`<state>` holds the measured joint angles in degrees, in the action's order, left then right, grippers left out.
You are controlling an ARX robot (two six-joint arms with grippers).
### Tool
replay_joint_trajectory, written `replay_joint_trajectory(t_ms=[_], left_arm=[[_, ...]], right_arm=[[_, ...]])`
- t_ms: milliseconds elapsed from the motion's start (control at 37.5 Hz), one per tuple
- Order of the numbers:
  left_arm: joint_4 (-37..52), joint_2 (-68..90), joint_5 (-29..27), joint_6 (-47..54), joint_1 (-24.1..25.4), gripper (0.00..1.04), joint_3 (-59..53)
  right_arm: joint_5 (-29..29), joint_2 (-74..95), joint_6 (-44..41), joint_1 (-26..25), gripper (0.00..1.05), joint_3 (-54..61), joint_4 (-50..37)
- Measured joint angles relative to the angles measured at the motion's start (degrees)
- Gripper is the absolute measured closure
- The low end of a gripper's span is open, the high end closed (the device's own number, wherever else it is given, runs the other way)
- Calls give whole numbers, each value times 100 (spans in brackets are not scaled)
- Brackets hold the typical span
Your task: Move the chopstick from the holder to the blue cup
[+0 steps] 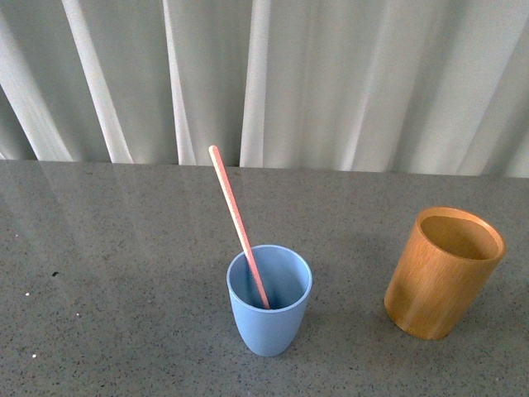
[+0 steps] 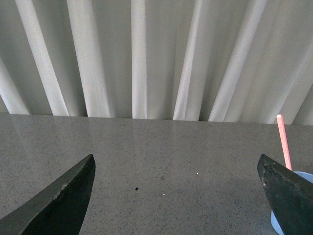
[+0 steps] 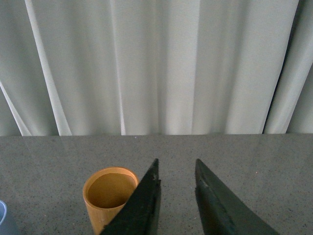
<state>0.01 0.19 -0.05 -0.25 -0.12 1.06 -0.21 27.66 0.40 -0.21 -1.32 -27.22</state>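
Observation:
The pink-salmon chopstick (image 1: 239,225) stands in the light-blue cup (image 1: 269,310) at the middle front of the table, leaning up and to the left. The orange-brown wooden holder (image 1: 444,273) stands empty to the right. Neither arm shows in the front view. In the left wrist view my left gripper (image 2: 176,164) is open and empty, with the chopstick (image 2: 283,142) and the cup's rim (image 2: 304,175) beside one finger. In the right wrist view my right gripper (image 3: 176,164) is partly open and holds nothing, with the holder (image 3: 108,196) beside it and a sliver of the blue cup (image 3: 5,220) at the edge.
The grey speckled table (image 1: 124,248) ends at a pale pleated curtain (image 1: 331,83) along the back. A few small specks lie on the table at the left (image 1: 54,274).

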Motion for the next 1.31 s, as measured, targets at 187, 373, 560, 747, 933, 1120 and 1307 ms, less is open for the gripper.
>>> replay_joint_trajectory(t_ms=[187,373,560,747,933,1120,1307], left_arm=[[0,0,0,0,0,7,0],[0,0,0,0,0,7,0],[0,0,0,0,0,7,0],[0,0,0,0,0,7,0],[0,0,0,0,0,7,0],[0,-4,4,0,0,7,0],[0,-4,2,0,0,7,0]], right_arm=[[13,-474,-24,2,104,2,411],[15,-1023,-33,4,104,2,964],[15,-1388,-33,4,104,2,1322],[15,-1648,-33,4,104,2,1582],[15,-2251,-31,4,104,0,2352],[17,-2736,-31,4,104,0,2706],[17,-2741,-37,4,95,0,2712]])
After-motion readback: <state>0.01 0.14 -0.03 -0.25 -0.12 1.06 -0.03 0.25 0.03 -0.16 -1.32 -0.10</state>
